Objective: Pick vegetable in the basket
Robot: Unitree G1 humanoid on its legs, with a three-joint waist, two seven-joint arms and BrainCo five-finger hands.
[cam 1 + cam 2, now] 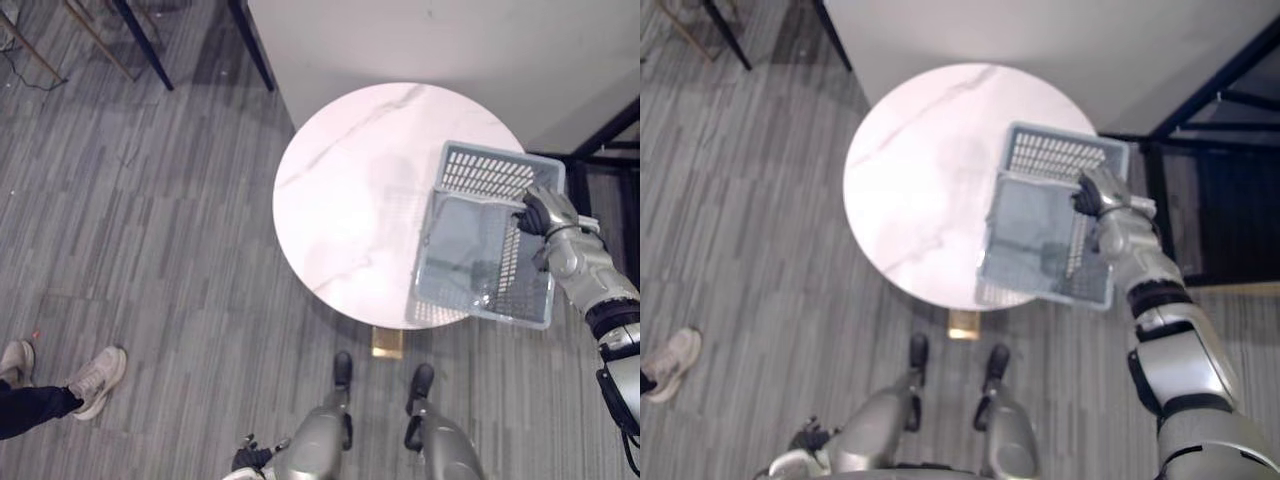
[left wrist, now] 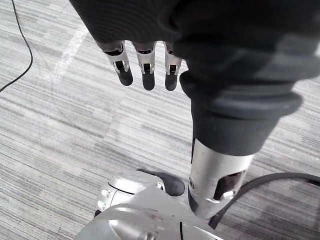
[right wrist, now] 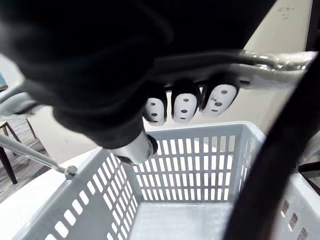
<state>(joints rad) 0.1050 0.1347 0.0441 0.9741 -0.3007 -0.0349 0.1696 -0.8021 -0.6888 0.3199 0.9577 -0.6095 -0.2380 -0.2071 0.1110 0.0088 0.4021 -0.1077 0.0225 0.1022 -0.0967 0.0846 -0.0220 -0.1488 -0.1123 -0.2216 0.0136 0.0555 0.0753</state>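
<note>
Fingers clamped on its wire handle (image 3: 272, 60), the right hand (image 1: 540, 213) holds the empty grey slotted plastic basket (image 1: 470, 255) over the round white marble desk's (image 1: 340, 200) near-right edge; the left hand (image 2: 148, 70) hangs slack-fingered, near left.

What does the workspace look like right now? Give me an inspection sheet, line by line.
Surface: round white table, marbled.
Job's things: grey basket over the table's right edge, nothing inside; vegetable, nothing seen.
Clutter: nothing seen.
Hands: right hand shut on the basket's handle; left hand open, hanging above the floor.
Cables: thin black cable on the floor at left.
Surroundings: grey plank floor; a person's shoes at left; dark furniture legs beyond the table.
</note>
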